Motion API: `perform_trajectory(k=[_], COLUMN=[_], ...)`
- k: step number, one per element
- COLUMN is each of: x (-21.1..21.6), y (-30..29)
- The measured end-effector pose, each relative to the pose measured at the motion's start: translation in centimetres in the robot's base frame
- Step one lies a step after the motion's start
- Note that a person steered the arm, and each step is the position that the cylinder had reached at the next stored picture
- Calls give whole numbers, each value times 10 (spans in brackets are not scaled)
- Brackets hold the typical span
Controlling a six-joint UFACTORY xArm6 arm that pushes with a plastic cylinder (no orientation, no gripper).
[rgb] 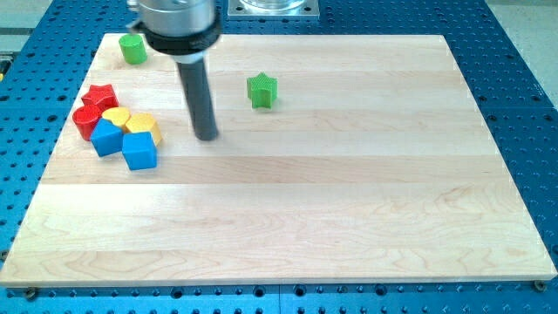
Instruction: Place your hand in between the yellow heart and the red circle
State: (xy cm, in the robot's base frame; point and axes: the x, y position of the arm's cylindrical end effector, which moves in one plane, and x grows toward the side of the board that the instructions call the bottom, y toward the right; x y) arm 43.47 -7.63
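Observation:
My tip (207,136) rests on the wooden board (331,209), to the right of a cluster of blocks at the view's left. In the cluster, the yellow heart (116,117) lies just right of the red circle (86,121), touching or nearly touching it. A red star (101,94) sits above them. A yellow hexagon (143,125) lies right of the heart. A blue block (106,138) and a blue cube (139,151) sit below. My tip is about a block's width right of the yellow hexagon and is not touching any block.
A green cylinder (132,49) stands near the board's top left corner. A green star (261,90) lies right of the rod, toward the top middle. Blue perforated table (523,105) surrounds the board.

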Motion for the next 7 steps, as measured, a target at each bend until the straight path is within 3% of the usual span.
perform_trajectory(k=[1, 2, 3, 5, 6, 7], x=[92, 118, 117, 16, -18, -68], y=[-19, -161, -228, -221, -190, -105])
